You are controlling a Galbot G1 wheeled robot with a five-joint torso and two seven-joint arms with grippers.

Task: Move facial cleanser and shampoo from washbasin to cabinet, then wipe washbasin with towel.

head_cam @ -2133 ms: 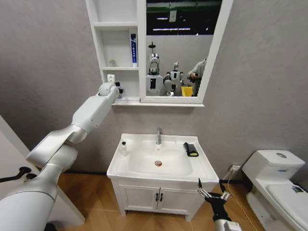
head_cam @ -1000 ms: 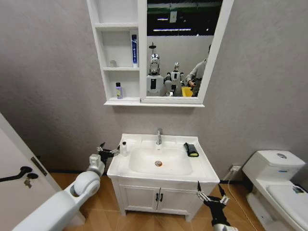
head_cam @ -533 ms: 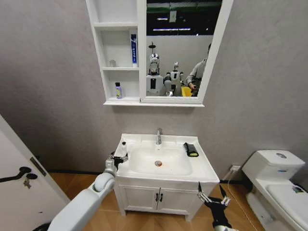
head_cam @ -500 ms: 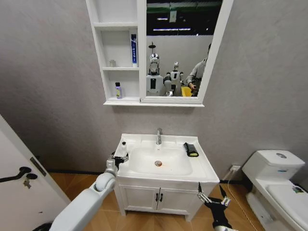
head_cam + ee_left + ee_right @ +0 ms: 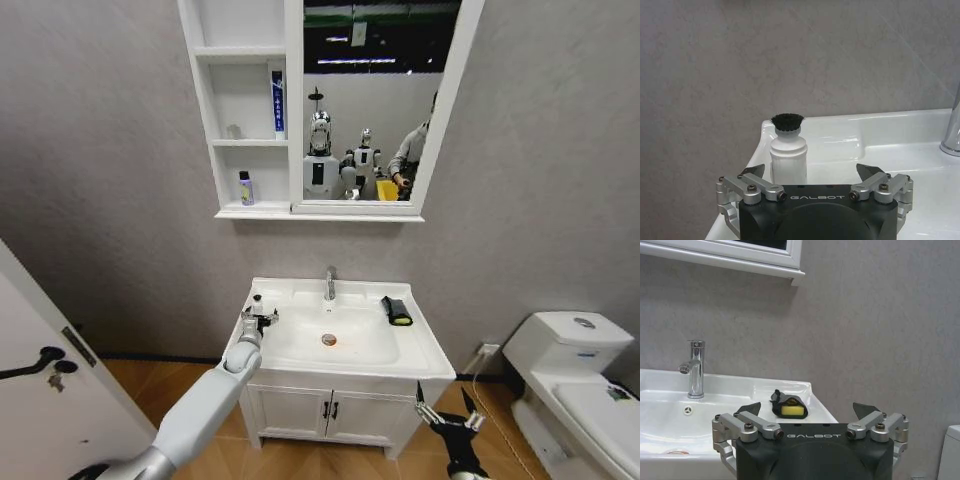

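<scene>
A small white bottle with a black cap [image 5: 257,303] [image 5: 788,150] stands on the left rim of the washbasin [image 5: 420,350]; I cannot tell whether it is the facial cleanser or the shampoo. My left gripper [image 5: 261,316] [image 5: 811,170] hovers open just in front of it, not touching. Another small dark-capped bottle [image 5: 246,188] stands on the lowest shelf of the cabinet [image 5: 215,120]. The black towel with a yellow-green edge [image 5: 397,311] [image 5: 788,405] lies on the right rim. My right gripper [image 5: 447,418] [image 5: 807,409] waits open, low at the vanity's front right corner.
A chrome tap [image 5: 329,284] [image 5: 695,369] rises at the back of the bowl. A blue tube [image 5: 277,103] stands on the middle shelf. A white toilet [image 5: 575,370] is at the right and a door with a black handle [image 5: 40,360] at the left.
My left arm has come down from the cabinet's lowest shelf, leaving a bottle there, and swung in to the white bottle on the washbasin's left rim. The right gripper has barely moved.
</scene>
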